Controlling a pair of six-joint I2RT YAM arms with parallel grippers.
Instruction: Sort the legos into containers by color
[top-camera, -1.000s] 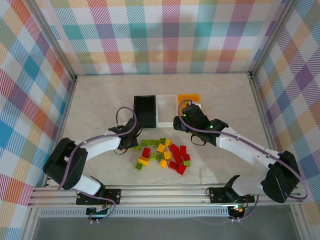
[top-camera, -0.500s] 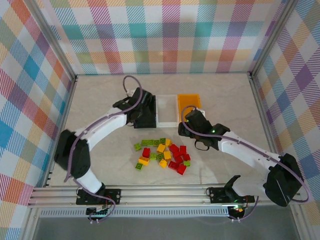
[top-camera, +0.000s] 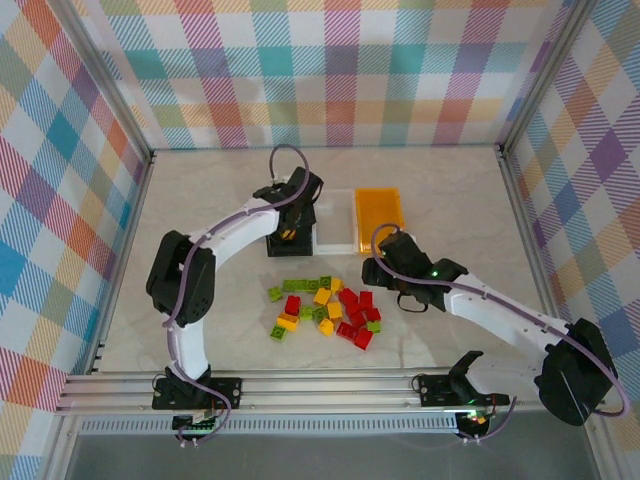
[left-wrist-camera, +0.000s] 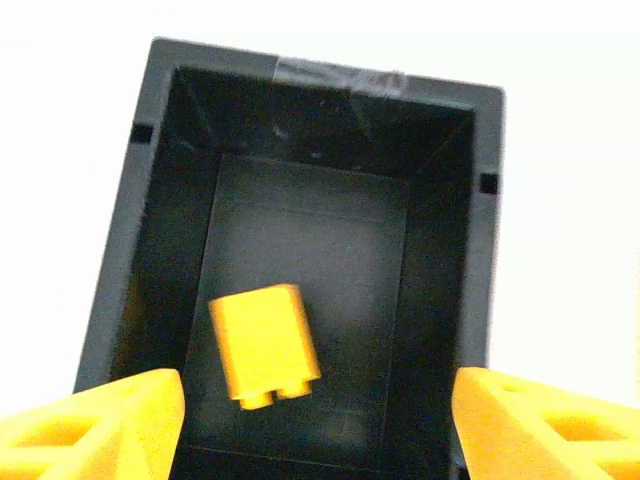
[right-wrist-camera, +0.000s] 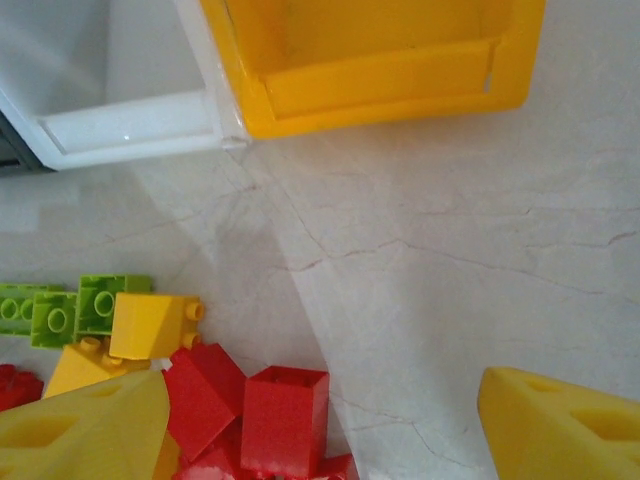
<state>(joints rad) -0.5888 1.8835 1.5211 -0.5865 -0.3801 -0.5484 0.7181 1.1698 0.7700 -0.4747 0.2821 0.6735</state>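
Step in hand, as judged: drop-off of 1 yellow brick (left-wrist-camera: 265, 345), now inside the black bin (left-wrist-camera: 150, 200) under the left gripper (left-wrist-camera: 315, 440), jaws spread and clear of it. The right gripper (right-wrist-camera: 320, 430) hovers over the red end of the heap (top-camera: 325, 310) on the table (top-camera: 450, 190), jaws spread and holding nothing; its next move likely calls for lowering over 1 red brick (right-wrist-camera: 285, 415) and closing. Count: 3 bins (black, white bin (top-camera: 335, 220), orange bin (top-camera: 379, 208)) and about 20 loose bricks in 3 colours, exact tally unclear.

Black bin (left-wrist-camera: 440, 260) straight ahead of the left gripper (left-wrist-camera: 318, 420), jaws spread wide. One yellow brick (left-wrist-camera: 265, 343) inside, between the fingertips, touching neither.
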